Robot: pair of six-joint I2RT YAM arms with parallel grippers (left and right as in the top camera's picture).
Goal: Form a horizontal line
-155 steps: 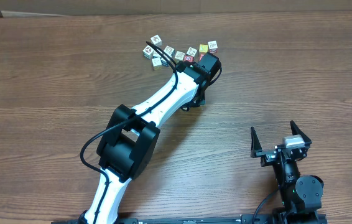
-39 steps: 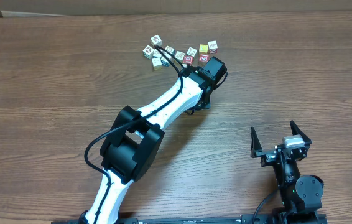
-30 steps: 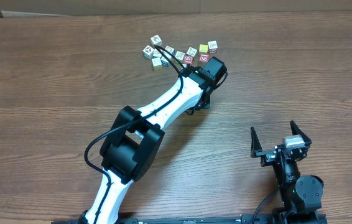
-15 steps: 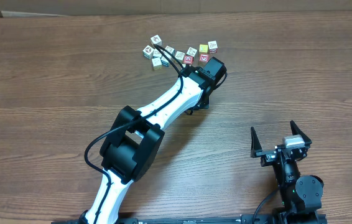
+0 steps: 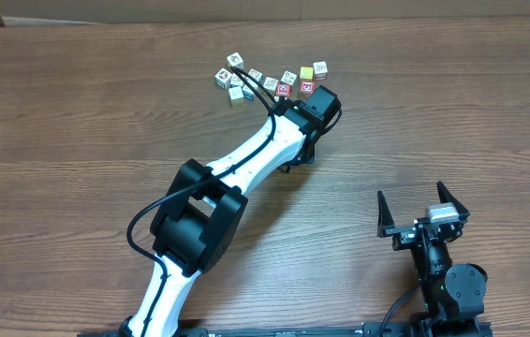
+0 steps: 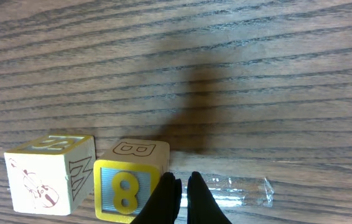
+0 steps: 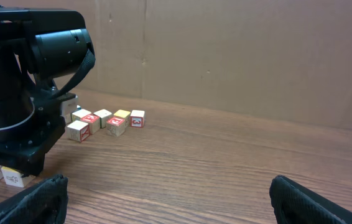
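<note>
**Horizontal line (image 5: 305, 73) of three cubes at the far side of the table (image 5: 78, 140)**

Nearest to me, the right gripper (image 5: 410, 191) sits at the near right edge, its fingers spread wide with nothing between them. The left arm (image 5: 246, 154) reaches from the near left diagonally across the wood. At its end the left gripper (image 6: 183, 178) has its fingers pressed together and holds nothing. In the left wrist view the tips stand just beside a yellow-framed cube marked 8 (image 6: 128, 186), which is itself just beside a cube with a violin picture (image 6: 45, 183). I cannot tell which cubes of the overhead view these two are. Close by the black wrist housing lies a red-faced cube (image 5: 284, 90). Beyond it runs the row: one white-green, one pale yellow, one with a red face, edge to edge, slightly slanted in the overhead view. To its left lies a loose cluster (image 5: 255, 76) of similar cubes.
</note>
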